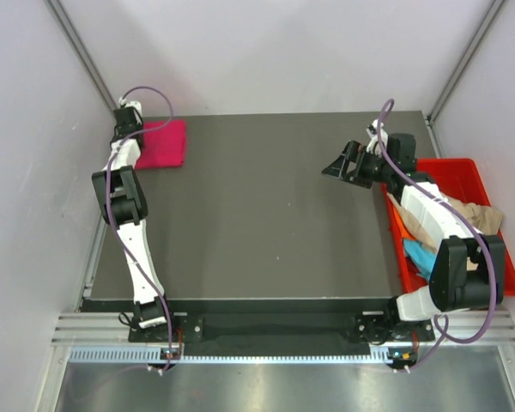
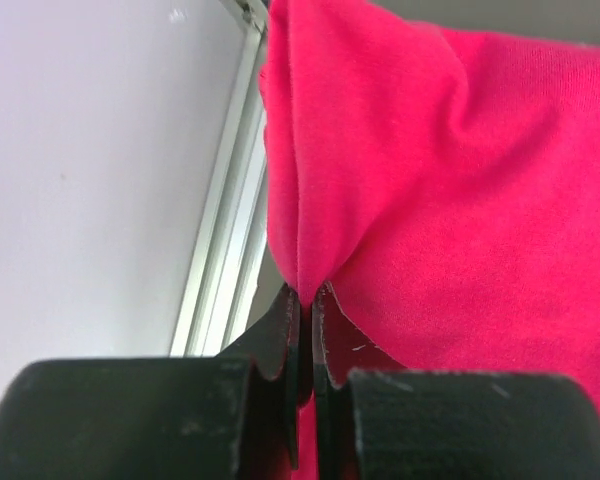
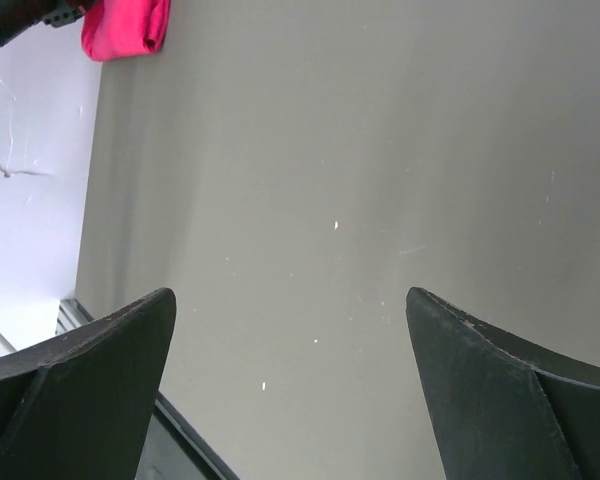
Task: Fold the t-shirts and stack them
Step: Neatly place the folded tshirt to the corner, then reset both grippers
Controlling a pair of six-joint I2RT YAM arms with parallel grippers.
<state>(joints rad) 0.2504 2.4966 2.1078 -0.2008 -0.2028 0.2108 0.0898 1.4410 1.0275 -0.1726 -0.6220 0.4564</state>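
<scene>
A folded magenta-pink t-shirt (image 1: 163, 144) lies at the table's far left corner. My left gripper (image 1: 136, 129) is at its left edge, shut on a pinch of the pink cloth (image 2: 410, 170); the fabric runs down between the fingertips (image 2: 306, 292). My right gripper (image 1: 342, 165) hovers open over the bare grey tabletop near the right edge, nothing between its fingers (image 3: 292, 300). The pink t-shirt (image 3: 127, 27) shows far off in the right wrist view. Tan-beige (image 1: 476, 216) and turquoise-blue (image 1: 419, 256) t-shirts lie crumpled in the red bin.
A rigid red plastic bin (image 1: 465, 173) stands beside the table's right edge, partly under my right arm. White walls (image 1: 34, 172) enclose the table on three sides. A metal rail (image 2: 220, 250) runs along the table's left edge.
</scene>
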